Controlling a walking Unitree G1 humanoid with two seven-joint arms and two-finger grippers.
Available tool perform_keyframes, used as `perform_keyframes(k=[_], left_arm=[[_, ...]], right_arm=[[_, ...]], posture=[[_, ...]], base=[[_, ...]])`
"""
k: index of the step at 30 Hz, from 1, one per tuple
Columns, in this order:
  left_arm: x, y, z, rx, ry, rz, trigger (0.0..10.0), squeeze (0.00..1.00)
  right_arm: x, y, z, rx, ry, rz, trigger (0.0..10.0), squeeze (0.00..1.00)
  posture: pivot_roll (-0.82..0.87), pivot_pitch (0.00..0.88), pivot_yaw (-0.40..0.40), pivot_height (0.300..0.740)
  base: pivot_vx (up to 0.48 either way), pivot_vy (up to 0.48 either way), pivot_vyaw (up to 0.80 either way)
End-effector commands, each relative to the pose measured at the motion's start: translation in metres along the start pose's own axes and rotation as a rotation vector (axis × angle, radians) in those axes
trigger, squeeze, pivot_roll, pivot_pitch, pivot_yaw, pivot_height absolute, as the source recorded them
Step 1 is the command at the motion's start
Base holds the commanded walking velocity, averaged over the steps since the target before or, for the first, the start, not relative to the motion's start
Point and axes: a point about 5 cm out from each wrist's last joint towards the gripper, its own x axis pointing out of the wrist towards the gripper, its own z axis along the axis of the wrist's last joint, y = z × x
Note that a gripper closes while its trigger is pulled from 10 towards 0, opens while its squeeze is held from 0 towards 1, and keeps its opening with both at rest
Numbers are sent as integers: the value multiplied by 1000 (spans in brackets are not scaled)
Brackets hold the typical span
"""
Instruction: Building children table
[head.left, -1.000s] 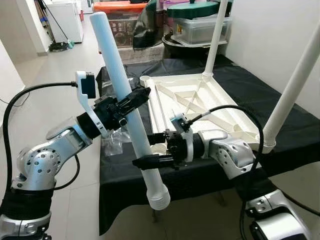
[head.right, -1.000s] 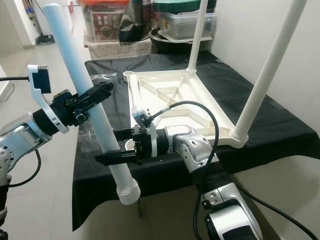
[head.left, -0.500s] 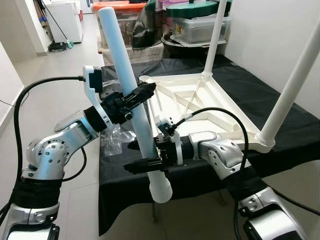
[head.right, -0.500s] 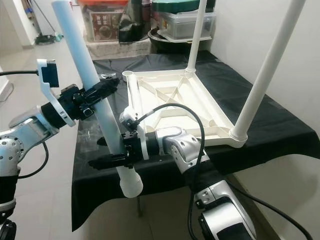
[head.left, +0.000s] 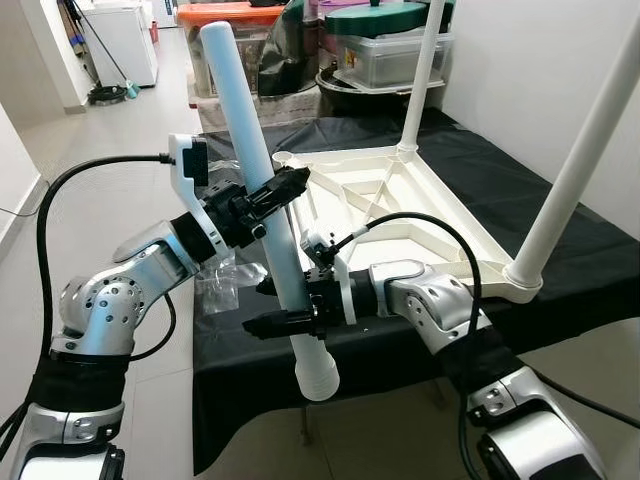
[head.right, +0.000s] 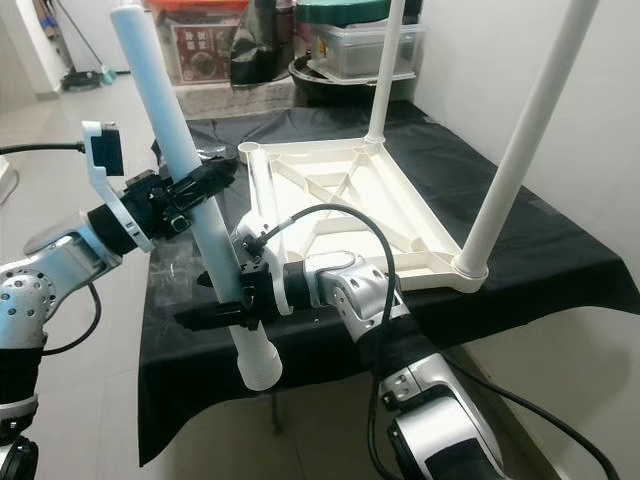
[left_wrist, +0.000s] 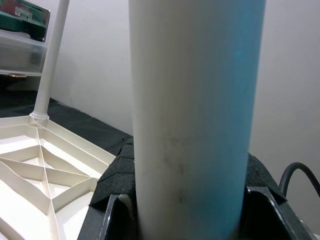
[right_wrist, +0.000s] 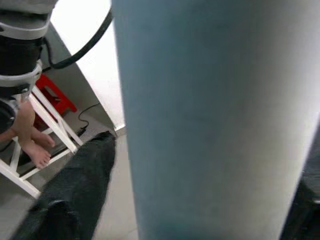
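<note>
A black cloth (head.left: 560, 250) covers the work surface and hangs over its near edge. A crumpled clear plastic bag (head.left: 218, 285) lies on the cloth at its left side. Behind the surface stand a clear storage bin with a green lid (head.left: 395, 45), a box with an orange lid (head.left: 225, 30), and a black bag (head.left: 295, 50) between them. A white appliance (head.left: 125, 40) stands far left on the tiled floor (head.left: 100, 140). A red stool (right_wrist: 52, 95) and a person's bare feet (right_wrist: 30, 142) appear in the right wrist view.

Loose leg (head.left: 262, 200) left of tabletop (head.left: 400, 205) in both grippers
</note>
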Motion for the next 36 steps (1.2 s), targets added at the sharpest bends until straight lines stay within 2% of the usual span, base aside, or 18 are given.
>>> perform_keyframes(k=[1, 2, 23, 24, 29, 36], left_arm=[[7, -7, 8, 10, -37, -57, 10000, 0], [7, -7, 8, 9, -40, -55, 10000, 0], [7, -4, 5, -14, -32, -32, 10000, 0], [7, -5, 4, -24, -28, -39, 10000, 1000], [4, -8, -1, -28, -19, -65, 10000, 1000], [-2, -7, -3, -33, -38, -41, 10000, 1000]], right_arm=[[8, 3, 4, -22, 4, 18, 4078, 0], [9, 3, 4, -22, 1, 16, 0, 0], [13, 1, 4, -24, -18, -10, 0, 0], [13, 0, 5, -24, -24, -15, 0, 0], [10, -2, 5, -23, -36, -32, 0, 0], [3, -6, 9, -27, -54, -58, 0, 0]], posture=[[18, 19, 12, 740], [18, 19, 12, 740], [-4, 7, 20, 740], [-4, 7, 20, 740], [-3, 0, 19, 740], [-6, 0, 21, 740]], base=[[0, 0, 0], [0, 0, 0], [0, 0, 0], [0, 0, 0], [0, 0, 0], [0, 0, 0]])
